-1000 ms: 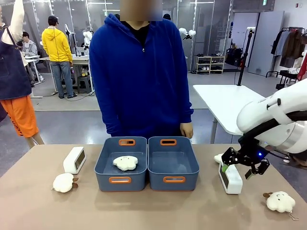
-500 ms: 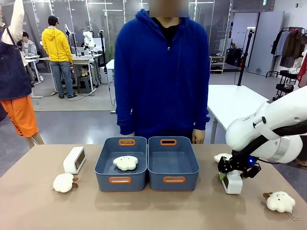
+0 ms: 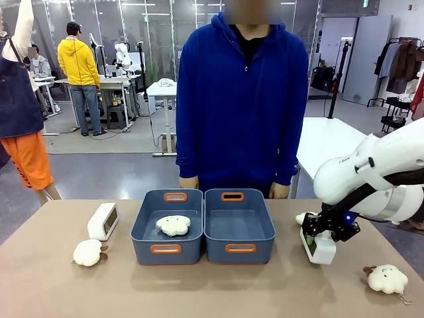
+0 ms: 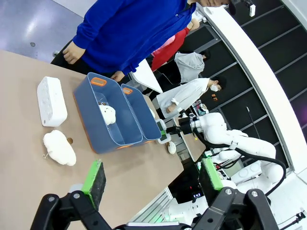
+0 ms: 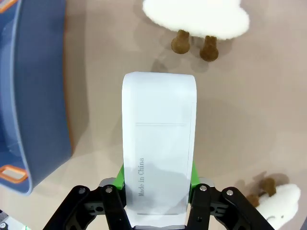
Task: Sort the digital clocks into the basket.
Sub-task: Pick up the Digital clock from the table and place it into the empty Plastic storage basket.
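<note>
The tan surface (image 3: pixel 212 291) runs between the robot and a person in a blue hoodie (image 3: pixel 242 106), who stands at its far edge with arms down. Two slate-blue bins sit side by side at its middle, touching. The left bin (image 3: pixel 141 228) holds a plush toy (image 3: pixel 174 225). The right bin (image 3: pixel 273 230) is empty, so it is probably the basket meant for the clocks.

One digital clock (image 3: pixel 322 248) is on the robot's right, beside the right bin but apart from it. The other clock (image 3: pixel 103 220) stands on the surface just left of the left bin.

The right hand (image 3: pixel 318 238) is clamped on the near clock, with its green pads on the clock's two broad faces. In the right wrist view the clock's long axis runs straight out along the fingers (image 5: pixel 120 178), and the bin wall lies to one side. Whether the clock is off the surface cannot be told.

The left hand (image 4: pixel 152 176) is spread wide and grips nothing.

The move turns on one relation: the empty bin lies to the robot's left of the gripped clock. A lift and a short sideways carry should bring the clock over its rim.
</note>
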`<state>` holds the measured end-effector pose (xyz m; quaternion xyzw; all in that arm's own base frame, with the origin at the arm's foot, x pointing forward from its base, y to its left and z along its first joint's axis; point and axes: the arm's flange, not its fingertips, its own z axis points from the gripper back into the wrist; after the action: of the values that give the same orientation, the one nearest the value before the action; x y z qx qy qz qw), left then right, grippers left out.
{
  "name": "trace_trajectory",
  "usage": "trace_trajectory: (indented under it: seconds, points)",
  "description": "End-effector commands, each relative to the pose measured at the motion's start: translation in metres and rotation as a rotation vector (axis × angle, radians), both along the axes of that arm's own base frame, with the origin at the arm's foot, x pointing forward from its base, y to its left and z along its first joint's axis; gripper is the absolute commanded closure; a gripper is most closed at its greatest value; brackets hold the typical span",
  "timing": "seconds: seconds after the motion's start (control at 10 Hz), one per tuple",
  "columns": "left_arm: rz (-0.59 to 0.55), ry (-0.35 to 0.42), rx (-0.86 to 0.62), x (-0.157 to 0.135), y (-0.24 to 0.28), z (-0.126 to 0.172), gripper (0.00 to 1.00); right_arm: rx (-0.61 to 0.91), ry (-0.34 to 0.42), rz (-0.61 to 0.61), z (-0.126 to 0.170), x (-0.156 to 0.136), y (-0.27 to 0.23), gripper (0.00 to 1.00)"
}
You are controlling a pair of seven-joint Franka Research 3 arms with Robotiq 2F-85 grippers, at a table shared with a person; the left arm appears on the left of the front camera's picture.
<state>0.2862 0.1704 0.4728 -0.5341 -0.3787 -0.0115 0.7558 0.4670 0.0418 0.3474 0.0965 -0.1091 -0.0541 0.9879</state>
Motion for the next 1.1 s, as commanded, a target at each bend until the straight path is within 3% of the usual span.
trace_trajectory:
  seconds: [0.0, 0.3, 0.6, 0.7, 0.9, 1.0]
  points:
    - [-0.002, -0.025, -0.016, 0.002, 0.001, 0.002, 0.0, 0.054, -0.035, 0.032, 0.038, -0.026, 0.004, 1.0]
    - [-0.002, -0.025, -0.016, 0.002, 0.001, 0.002, 0.0, 0.11, -0.136, 0.178, 0.093, -0.05, 0.044, 1.0]
    - [-0.002, -0.025, -0.016, 0.002, 0.001, 0.002, 0.0, 0.11, -0.217, 0.271, 0.116, -0.05, 0.103, 1.0]
    - [-0.002, -0.025, -0.016, 0.002, 0.001, 0.002, 0.0, 0.117, -0.226, 0.287, 0.128, -0.072, 0.093, 1.0]
    - [-0.002, -0.025, -0.016, 0.002, 0.001, 0.002, 0.0, 0.278, -0.388, 0.231, 0.183, -0.137, 0.019, 1.0]
    - [-0.002, -0.025, -0.016, 0.002, 0.001, 0.002, 0.0, 0.327, -0.44, 0.225, 0.196, -0.166, -0.01, 1.0]
